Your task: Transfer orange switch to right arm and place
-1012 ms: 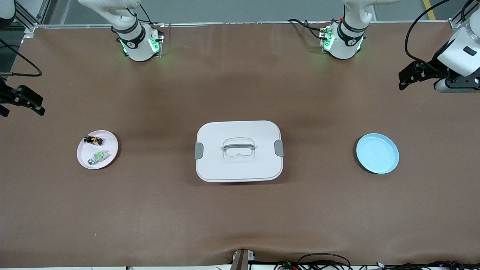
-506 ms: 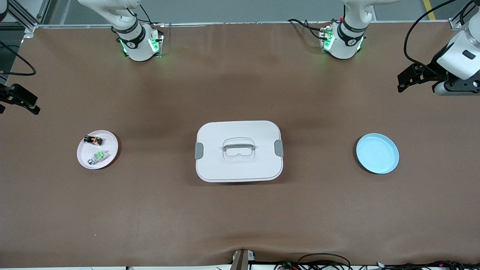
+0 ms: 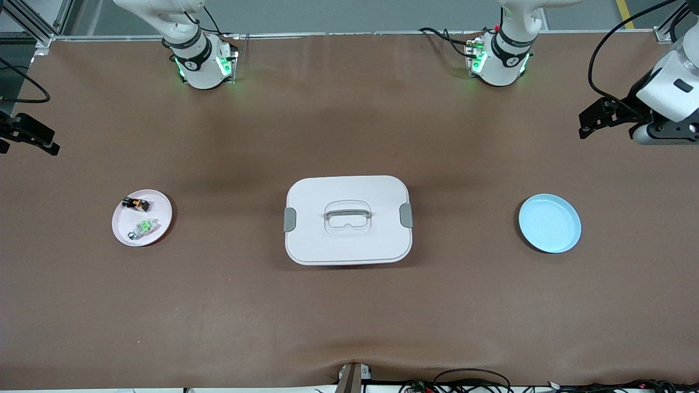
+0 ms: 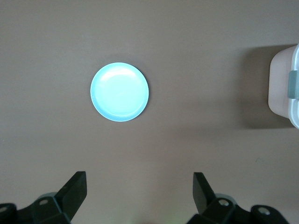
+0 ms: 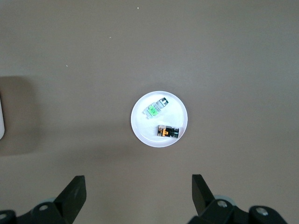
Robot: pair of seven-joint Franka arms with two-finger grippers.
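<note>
Both black two-finger claws, the right claw [image 3: 30, 141] and the left claw [image 3: 598, 115], hang apart and empty over opposite bench ends. One tiny black orange-faced switch [image 3: 136, 204] touches nothing but lies just beside one green-faced part [image 3: 143, 227] on one white plate [image 3: 161, 210]; a careless pinch could take the wrong part. One blue plate [image 3: 549, 223], one lidded white box [image 3: 348, 219].

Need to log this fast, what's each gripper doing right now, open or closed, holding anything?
Left gripper: open, empty, up over the table near the blue plate.
Right gripper: open, empty, up over the table near the pink plate.
</note>
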